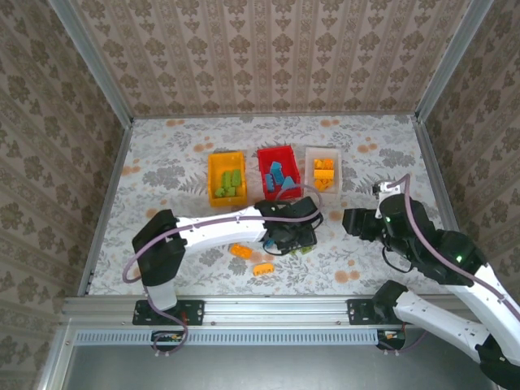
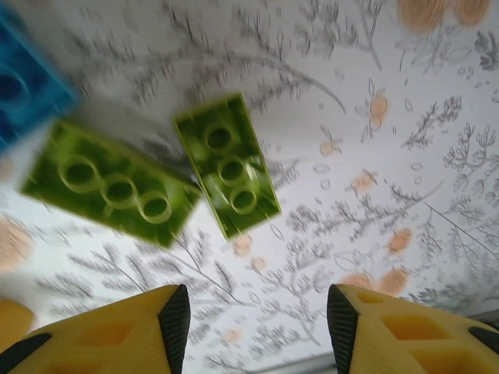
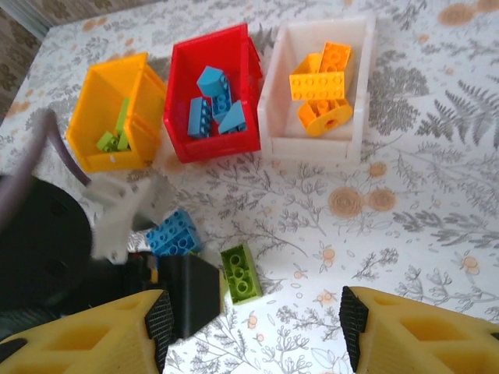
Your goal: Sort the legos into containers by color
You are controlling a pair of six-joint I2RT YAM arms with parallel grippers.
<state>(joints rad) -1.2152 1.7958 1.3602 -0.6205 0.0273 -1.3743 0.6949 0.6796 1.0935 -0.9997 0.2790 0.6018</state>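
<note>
Hovering with fingers spread, the left gripper [image 2: 257, 323] was judged best centred over the green brick [image 2: 228, 165] at twelve o'clock, the second green brick [image 2: 113, 183] at ten o'clock avoided.

Floral-patterned table [image 1: 162, 162] carries three bins in a row: yellow-orange bin [image 3: 101, 152], red bin [image 3: 210, 144], white bin [image 3: 312, 144]. Loose bricks — two orange bricks [image 1: 240, 250] [image 1: 262, 268], two green bricks [image 2: 226, 164] [image 2: 109, 183], one blue brick [image 3: 175, 234].
</note>
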